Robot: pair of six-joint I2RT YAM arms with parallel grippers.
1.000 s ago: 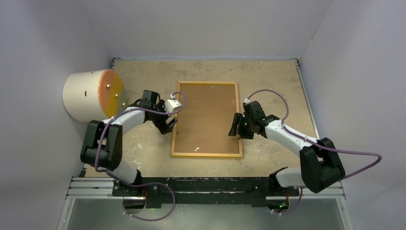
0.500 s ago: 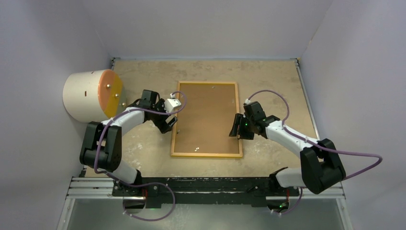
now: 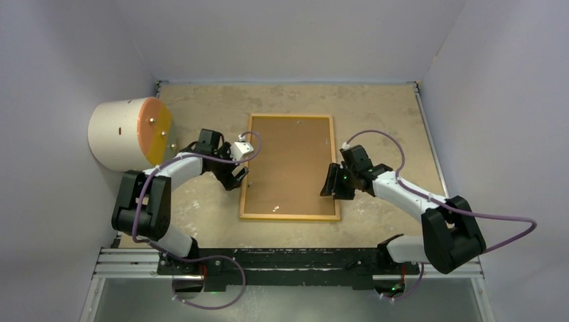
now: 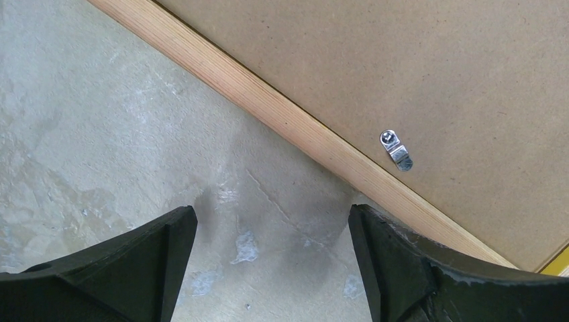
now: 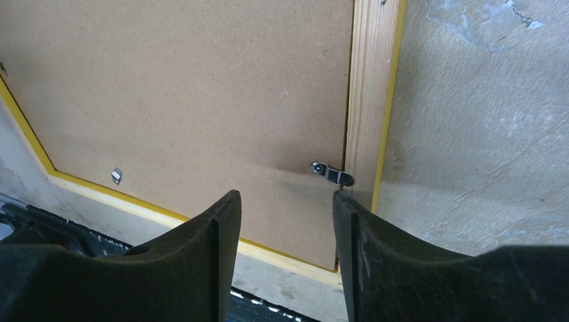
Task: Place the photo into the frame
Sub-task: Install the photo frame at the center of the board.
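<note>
The frame (image 3: 290, 216) lies face down mid-table, its light wood back up and a yellow edge showing. A brown backing board (image 3: 292, 161) fills it. The photo is hidden. My left gripper (image 3: 238, 178) is open over bare table just outside the frame's left rail (image 4: 268, 100), with nothing between its fingers (image 4: 272, 216). A metal clip (image 4: 396, 150) sits on the board near that rail. My right gripper (image 3: 329, 184) hovers open and empty over the frame's right rail (image 5: 366, 100). Its right fingertip is close to a dark turn clip (image 5: 331, 172), and its jaws (image 5: 285, 201) stand over the board (image 5: 188, 87).
A cream cylinder with an orange face (image 3: 127, 133) stands at the table's left side, behind the left arm. A second small clip (image 5: 117, 176) sits near the frame's near rail. The metal base rail (image 3: 288, 260) runs along the near edge. Grey walls close in three sides.
The right gripper has slid a little toward the near edge along the frame's right rail, and its jaws have narrowed slightly. The left gripper has shifted a touch nearer, still open.
</note>
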